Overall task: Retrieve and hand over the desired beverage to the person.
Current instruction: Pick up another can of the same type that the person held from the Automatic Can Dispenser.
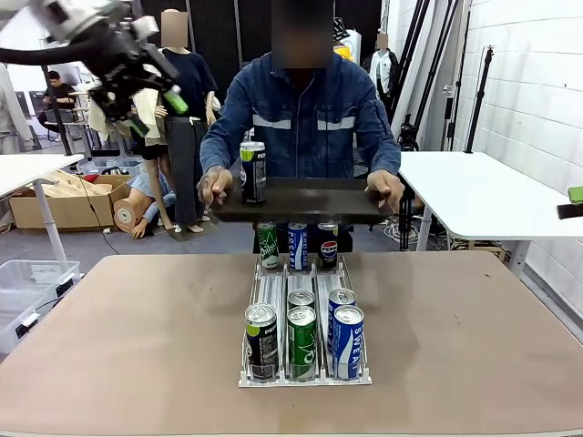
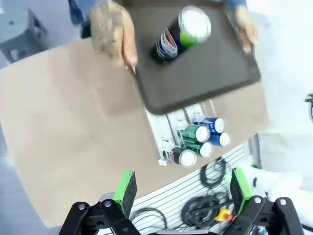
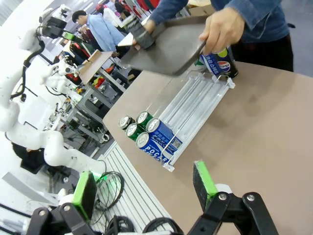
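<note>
Person holds tray bearing can, rack under tray; left claw, up left of tray, and right claw both wide open, empty

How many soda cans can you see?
9 cans. One stands on the dark tray the person holds. Three sit at the rack's far end. Five crowd its near end: one left, two middle, two right. The tray may hide others.

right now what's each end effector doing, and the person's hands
Left end effector: open, empty.
Right end effector: open, empty.
Person's hands: both gripping the dark tray carrying one can.
</note>
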Motion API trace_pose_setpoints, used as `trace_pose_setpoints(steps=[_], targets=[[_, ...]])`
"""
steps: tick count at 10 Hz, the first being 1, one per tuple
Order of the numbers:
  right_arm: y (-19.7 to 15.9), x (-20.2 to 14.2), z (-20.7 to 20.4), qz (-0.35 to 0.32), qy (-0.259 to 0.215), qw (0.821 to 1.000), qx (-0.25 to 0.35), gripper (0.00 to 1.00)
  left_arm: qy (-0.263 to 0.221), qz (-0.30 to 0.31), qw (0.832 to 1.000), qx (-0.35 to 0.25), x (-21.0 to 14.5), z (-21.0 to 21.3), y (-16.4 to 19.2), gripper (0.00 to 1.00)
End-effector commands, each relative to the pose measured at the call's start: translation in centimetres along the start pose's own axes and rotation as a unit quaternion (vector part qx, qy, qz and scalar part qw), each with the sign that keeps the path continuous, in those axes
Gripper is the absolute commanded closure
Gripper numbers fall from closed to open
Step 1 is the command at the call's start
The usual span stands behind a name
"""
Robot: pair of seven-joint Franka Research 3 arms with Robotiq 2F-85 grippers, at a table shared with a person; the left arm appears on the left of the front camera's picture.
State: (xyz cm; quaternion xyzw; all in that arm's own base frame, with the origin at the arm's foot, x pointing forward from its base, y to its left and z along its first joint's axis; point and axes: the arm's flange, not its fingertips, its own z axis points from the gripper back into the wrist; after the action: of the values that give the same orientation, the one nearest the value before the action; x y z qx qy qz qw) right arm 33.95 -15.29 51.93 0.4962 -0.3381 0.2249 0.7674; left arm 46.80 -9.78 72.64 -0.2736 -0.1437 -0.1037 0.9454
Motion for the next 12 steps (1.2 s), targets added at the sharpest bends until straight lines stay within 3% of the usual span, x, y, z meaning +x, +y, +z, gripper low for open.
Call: trace_pose_setpoints(steps=[1,3,6,9,12], targets=[[0.0,0.1,-0.1,0.003,-0.004,1.0,0.004,0.0,-0.02,0.017,0.996,-0.088,-3.4,0.7,5.5,0.0],[0.0,0.1,-0.1,0.003,-0.004,1.0,0.004,0.0,-0.063,0.006,0.986,-0.155,-5.9,1.2,9.6,0.0],[0.0,0.1,-0.1,0.003,-0.004,1.0,0.004,0.0,-0.102,0.035,0.975,-0.196,-8.7,0.4,16.0,0.0],[0.0,0.1,-0.1,0.003,-0.004,1.0,0.004,0.0,-0.075,0.066,0.966,-0.239,-8.8,-1.9,21.8,0.0],[0.0,0.1,-0.1,0.003,-0.004,1.0,0.004,0.0,-0.056,0.096,0.953,-0.282,-8.1,-4.3,25.2,0.0]])
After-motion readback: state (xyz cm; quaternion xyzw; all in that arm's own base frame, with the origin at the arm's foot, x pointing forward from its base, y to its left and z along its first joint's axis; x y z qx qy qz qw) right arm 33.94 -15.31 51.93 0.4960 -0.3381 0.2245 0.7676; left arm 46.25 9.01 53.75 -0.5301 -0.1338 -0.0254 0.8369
